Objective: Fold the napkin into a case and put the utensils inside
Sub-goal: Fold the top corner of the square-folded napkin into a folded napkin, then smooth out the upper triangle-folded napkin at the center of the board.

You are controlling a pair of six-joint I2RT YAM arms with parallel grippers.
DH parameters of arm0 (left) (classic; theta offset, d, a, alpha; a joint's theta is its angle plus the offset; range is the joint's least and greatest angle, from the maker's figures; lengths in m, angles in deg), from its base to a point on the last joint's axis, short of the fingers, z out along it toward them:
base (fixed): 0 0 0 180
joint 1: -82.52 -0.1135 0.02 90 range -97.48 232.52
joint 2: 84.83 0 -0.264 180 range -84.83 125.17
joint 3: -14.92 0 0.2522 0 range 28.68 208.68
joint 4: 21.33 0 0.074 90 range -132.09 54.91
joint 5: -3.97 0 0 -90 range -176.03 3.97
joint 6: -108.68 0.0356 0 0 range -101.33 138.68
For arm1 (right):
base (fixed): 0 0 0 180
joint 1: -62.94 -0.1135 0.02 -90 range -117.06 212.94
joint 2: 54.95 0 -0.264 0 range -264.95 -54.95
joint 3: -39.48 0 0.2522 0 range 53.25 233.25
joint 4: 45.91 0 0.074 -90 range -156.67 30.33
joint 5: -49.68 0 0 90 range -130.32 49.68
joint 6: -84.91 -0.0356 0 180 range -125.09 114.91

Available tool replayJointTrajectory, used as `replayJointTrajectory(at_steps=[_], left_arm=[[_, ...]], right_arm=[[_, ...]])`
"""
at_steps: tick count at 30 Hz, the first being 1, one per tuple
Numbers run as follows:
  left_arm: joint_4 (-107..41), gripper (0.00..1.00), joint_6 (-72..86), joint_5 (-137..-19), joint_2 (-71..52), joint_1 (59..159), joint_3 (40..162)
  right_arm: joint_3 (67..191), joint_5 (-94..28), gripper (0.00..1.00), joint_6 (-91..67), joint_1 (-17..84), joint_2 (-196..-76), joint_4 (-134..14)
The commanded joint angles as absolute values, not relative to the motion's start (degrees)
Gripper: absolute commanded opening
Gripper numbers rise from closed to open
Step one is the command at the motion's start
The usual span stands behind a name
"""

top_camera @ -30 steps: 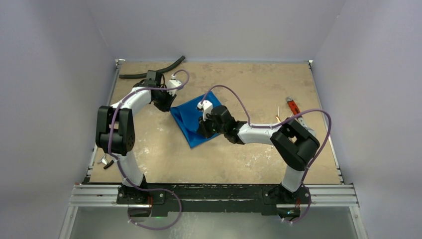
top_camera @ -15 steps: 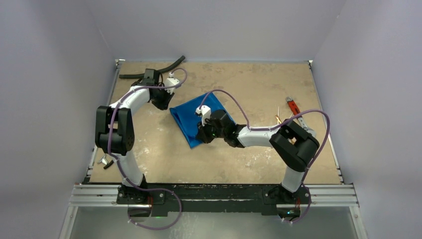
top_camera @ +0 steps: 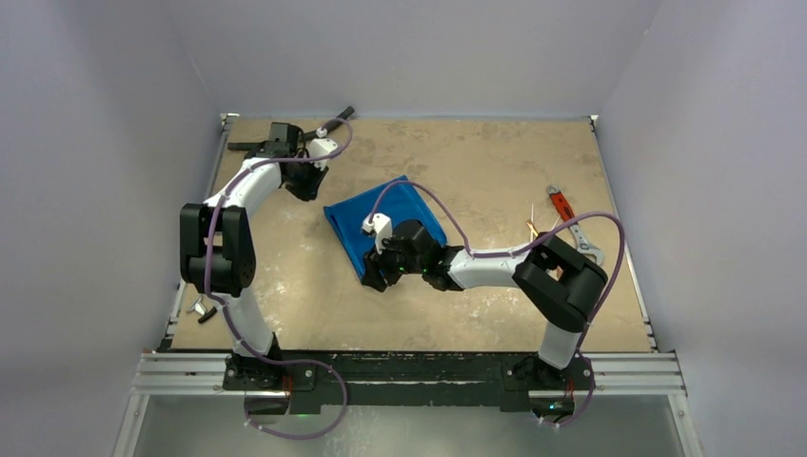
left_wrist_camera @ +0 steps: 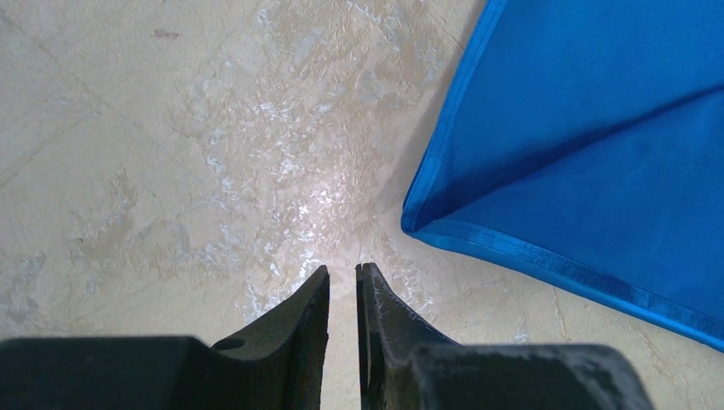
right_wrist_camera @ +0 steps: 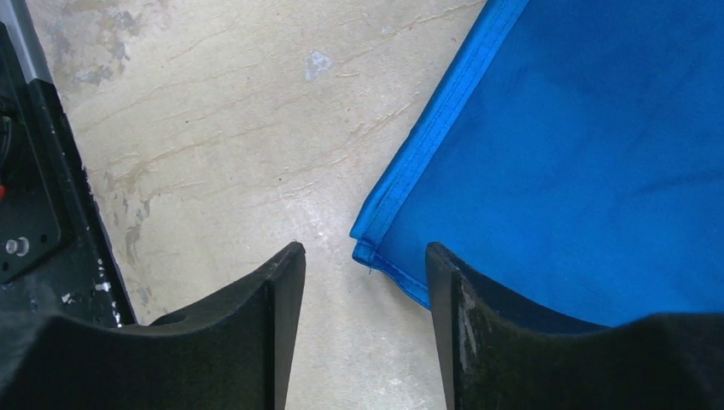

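The right gripper [right_wrist_camera: 363, 256] is seen with fingers spread apart at the near corner of the folded blue napkin [top_camera: 354, 228], which is laid flat mid-table [top_camera: 476, 162], the utensils [top_camera: 533, 227] are seen well apart to its right, and near its left corner the left gripper [left_wrist_camera: 341, 273] is held almost closed.

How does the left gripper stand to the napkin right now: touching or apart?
Apart. The left wrist view shows bare table between the left gripper and the nearest corner of the napkin.
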State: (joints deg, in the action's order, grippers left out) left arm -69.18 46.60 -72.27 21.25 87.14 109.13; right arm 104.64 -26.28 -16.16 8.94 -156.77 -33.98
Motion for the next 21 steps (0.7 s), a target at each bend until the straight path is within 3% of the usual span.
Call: replayJointTrajectory(at_steps=[1, 4, 7, 16, 21], left_arm=[[-69.5, 0.17, 45.3, -70.5, 21.1, 87.0, 110.6], [-69.5, 0.17, 44.8, -69.9, 21.2, 86.9, 111.3], [-70.3, 0.17, 43.9, -68.6, 21.1, 86.9, 112.8], [-70.8, 0.17, 42.1, -64.6, 21.3, 90.8, 111.8], [-69.7, 0.17, 42.6, -65.7, 21.9, 92.0, 109.1]], right_arm=[[104.7, -28.0, 0.62, -14.3, 8.9, -155.8, -35.6], [104.7, -27.5, 0.6, -15.0, 9.0, -153.2, -37.9], [104.0, -28.6, 0.51, -16.8, 10.9, -150.1, -38.1], [91.1, -19.7, 0.02, -31.5, 27.5, -143.3, -26.8], [88.4, -10.6, 0.0, -39.4, 34.9, -148.2, -20.7]])
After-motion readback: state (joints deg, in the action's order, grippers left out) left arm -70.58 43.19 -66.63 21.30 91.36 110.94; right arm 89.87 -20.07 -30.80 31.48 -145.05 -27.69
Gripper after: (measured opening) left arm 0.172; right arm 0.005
